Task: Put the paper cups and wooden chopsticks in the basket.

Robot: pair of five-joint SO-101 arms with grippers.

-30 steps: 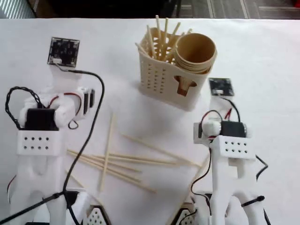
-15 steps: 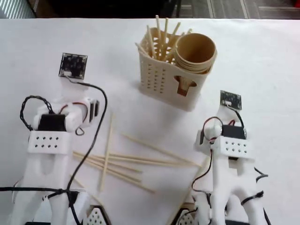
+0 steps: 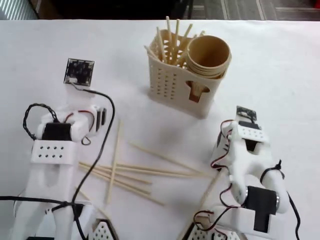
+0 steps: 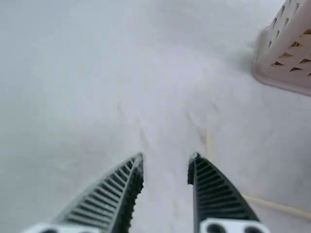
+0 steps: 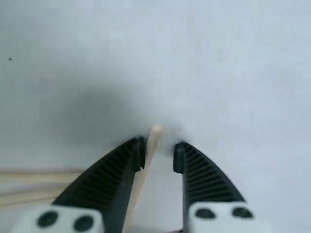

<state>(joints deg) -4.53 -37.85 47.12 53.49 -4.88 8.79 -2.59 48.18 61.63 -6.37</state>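
The white slotted basket [image 3: 176, 85] stands at the back centre and holds stacked paper cups [image 3: 208, 54] and several upright wooden chopsticks [image 3: 170, 37]. More chopsticks [image 3: 125, 172] lie loose on the table between the two arms. My right gripper [image 5: 159, 147] is low over the table, open, its fingers on either side of the tip of one chopstick [image 5: 153, 134]. That chopstick [image 3: 210, 182] runs slantwise beside the right arm [image 3: 247, 150]. My left gripper [image 4: 166, 161] is open over bare table with nothing in it. A chopstick [image 4: 208, 141] lies just off one of its fingers.
A corner of the basket [image 4: 289, 53] lies ahead of my left gripper. The left arm [image 3: 55, 137] stands at the table's left, its black cable [image 3: 102, 130] draped over the loose chopsticks. Other chopsticks [image 5: 29, 187] lie beside the right gripper. White table [image 3: 280, 75] surrounds the basket.
The right arm has drawn back toward the near edge and folded down, bringing its gripper low over a chopstick. The left arm shifted slightly right, then held.
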